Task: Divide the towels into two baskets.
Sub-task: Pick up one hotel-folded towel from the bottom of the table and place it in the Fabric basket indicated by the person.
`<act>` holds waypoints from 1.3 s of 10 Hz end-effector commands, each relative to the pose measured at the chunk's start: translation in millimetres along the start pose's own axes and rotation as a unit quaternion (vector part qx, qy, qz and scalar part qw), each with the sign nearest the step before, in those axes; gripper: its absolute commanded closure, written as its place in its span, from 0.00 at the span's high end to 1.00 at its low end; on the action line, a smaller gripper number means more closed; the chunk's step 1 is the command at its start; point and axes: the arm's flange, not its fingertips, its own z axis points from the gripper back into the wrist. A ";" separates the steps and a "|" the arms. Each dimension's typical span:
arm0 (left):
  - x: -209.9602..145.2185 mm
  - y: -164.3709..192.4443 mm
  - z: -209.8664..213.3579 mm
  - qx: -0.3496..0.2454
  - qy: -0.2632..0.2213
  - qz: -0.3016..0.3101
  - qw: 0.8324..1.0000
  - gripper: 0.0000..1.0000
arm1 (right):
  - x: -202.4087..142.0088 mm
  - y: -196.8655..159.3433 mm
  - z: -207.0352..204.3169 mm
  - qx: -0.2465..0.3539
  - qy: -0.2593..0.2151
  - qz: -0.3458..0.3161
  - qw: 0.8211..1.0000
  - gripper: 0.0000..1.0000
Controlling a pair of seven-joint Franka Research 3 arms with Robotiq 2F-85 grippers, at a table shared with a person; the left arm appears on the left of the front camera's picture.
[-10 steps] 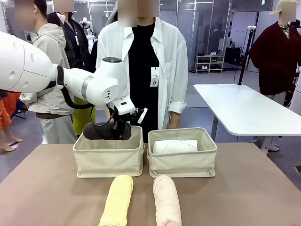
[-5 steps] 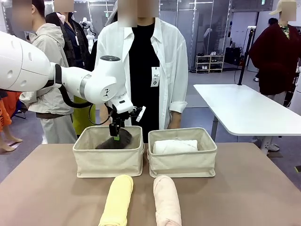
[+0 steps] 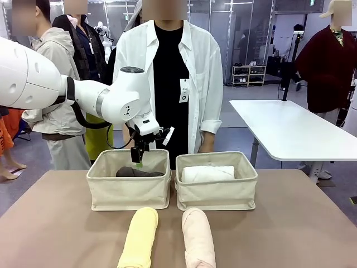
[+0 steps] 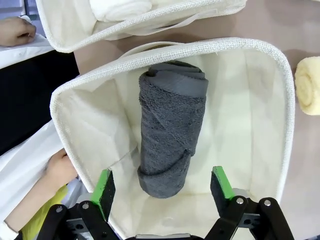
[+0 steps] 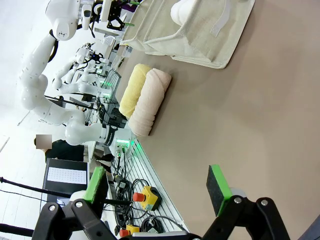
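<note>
Dark grey rolled towel [image 4: 172,130] and white rolled towel [image 3: 207,173] each occupy a beige canvas basket [image 3: 128,192]. Yellow roll [image 3: 138,237] and pale pink roll [image 3: 198,237] wait on the worktop [image 3: 56,223]. The left gripper [image 3: 137,162] is released.

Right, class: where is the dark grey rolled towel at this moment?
In the front view the dark grey rolled cloth towel lies inside the left beige canvas basket, under the left gripper, jaws open.

bare table [image 3: 50,223] flanks the yellow towel [image 3: 138,237] and pink towel [image 3: 198,237]
</note>
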 end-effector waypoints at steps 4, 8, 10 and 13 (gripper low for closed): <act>-4.4 1.2 0.9 0.002 0.002 0.001 1.000 0.96 | -1.5 1.5 -2.8 -0.003 -0.011 0.008 1.000 1.00; -4.4 1.2 0.9 0.002 0.002 0.001 1.000 0.96 | -1.5 1.5 -2.8 -0.003 -0.011 0.008 1.000 1.00; -18.7 -3.9 26.1 -0.026 -0.043 0.047 0.998 0.96 | -1.5 1.5 -2.8 -0.003 -0.011 0.008 1.000 1.00; -71.6 -48.2 81.6 -0.105 -0.129 0.134 0.977 0.96 | -1.5 1.5 -2.8 -0.003 -0.011 0.008 1.000 1.00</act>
